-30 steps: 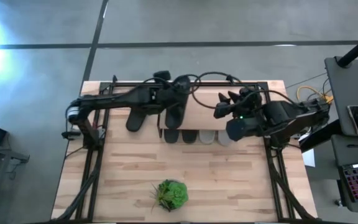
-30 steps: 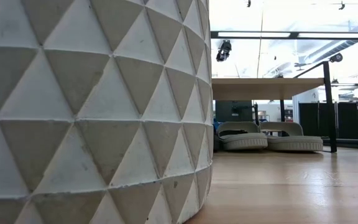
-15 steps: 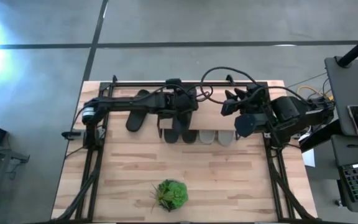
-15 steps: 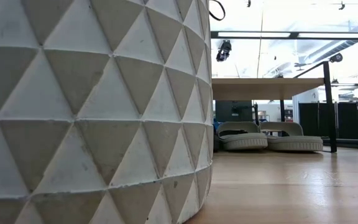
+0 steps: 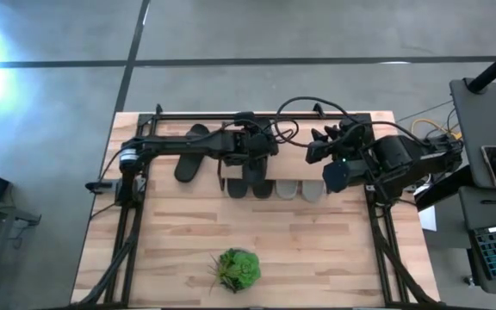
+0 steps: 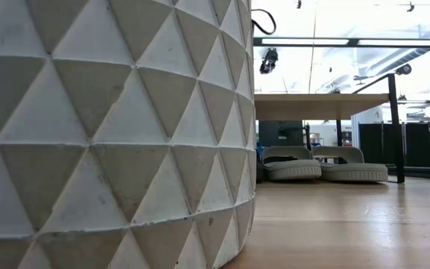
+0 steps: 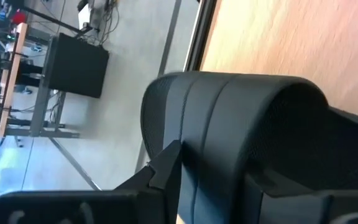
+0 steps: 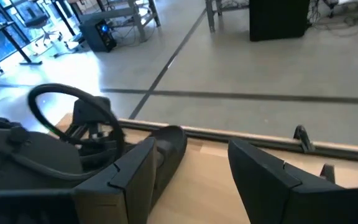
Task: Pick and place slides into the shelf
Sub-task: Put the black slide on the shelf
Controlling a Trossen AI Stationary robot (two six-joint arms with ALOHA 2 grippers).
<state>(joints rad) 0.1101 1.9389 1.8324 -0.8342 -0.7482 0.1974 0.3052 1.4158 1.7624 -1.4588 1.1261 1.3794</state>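
My left gripper reaches from the table's left and is opening on a black slide over the left end of the shelf. This slide's broad strap fills the left wrist view. A second black slide lies flat on the table left of the shelf. Two black toes and two pale grey toes stick out under the shelf's near edge. The grey pair rests on the table under the plank. My right gripper hovers open above the shelf's right part. My left gripper has the black slide's strap between its fingers; one finger lies against the strap's outer side near its edge. The strap hides the other finger. The fingers come slanting down from the table's left. Whether the sole rests on the shelf cannot be told.
A small green plant in a white faceted pot stands near the table's near edge and blocks the left half of the low view. Cables loop over the shelf. Bare tabletop lies between shelf and plant.
My left gripper has moved toward the table's right and slightly toward the near edge, carrying the black slide along over the shelf's left end. My right gripper has drawn back a little toward the right. The other slides have stayed put.
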